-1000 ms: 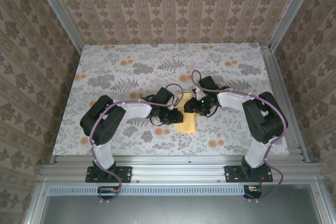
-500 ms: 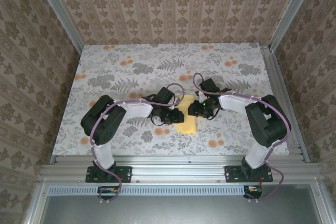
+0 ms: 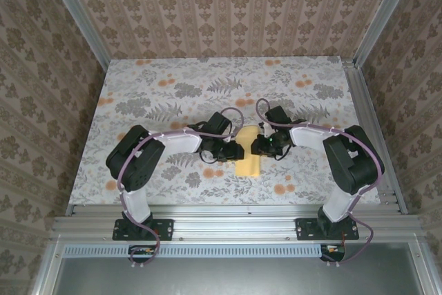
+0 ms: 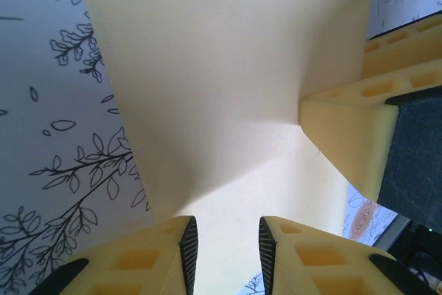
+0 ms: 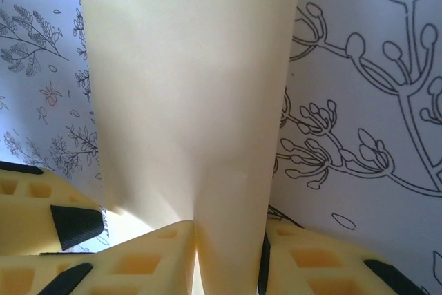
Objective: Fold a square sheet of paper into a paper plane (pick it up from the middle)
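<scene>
Left end effector nearer, right one astride the paper (image 5: 186,101).

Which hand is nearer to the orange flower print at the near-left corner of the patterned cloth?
Left. The orange flower print lies left of both hands; the left hand sits between it and the right hand.
</scene>
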`<state>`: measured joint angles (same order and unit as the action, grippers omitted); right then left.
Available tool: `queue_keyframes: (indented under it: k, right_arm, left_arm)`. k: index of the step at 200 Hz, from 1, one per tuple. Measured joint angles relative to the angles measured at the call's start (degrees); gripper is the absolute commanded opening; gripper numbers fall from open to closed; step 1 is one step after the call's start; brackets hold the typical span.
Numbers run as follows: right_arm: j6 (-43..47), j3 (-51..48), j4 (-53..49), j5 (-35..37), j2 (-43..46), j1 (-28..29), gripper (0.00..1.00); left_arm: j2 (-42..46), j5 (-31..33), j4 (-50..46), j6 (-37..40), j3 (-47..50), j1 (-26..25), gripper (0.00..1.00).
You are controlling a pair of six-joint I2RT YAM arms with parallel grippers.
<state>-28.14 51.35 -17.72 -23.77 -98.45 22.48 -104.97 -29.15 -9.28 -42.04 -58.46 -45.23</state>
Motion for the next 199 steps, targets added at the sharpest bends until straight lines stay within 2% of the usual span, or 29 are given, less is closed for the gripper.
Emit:
queue_keyframes:
  k: [43, 199]
  right_arm:
    - [1.0, -1.2, 0.9, -2.4, 0.3, -1.4, 0.25]
    - [2.5, -3.1, 1.3, -7.6, 0.4, -4.1, 0.23]
  left_arm:
    - [2.1, 0.1, -2.7, 0.7, -0.2, 1.9, 0.33]
    - [2.9, 1.4, -5.4, 1.8, -1.3, 5.2, 0.31]
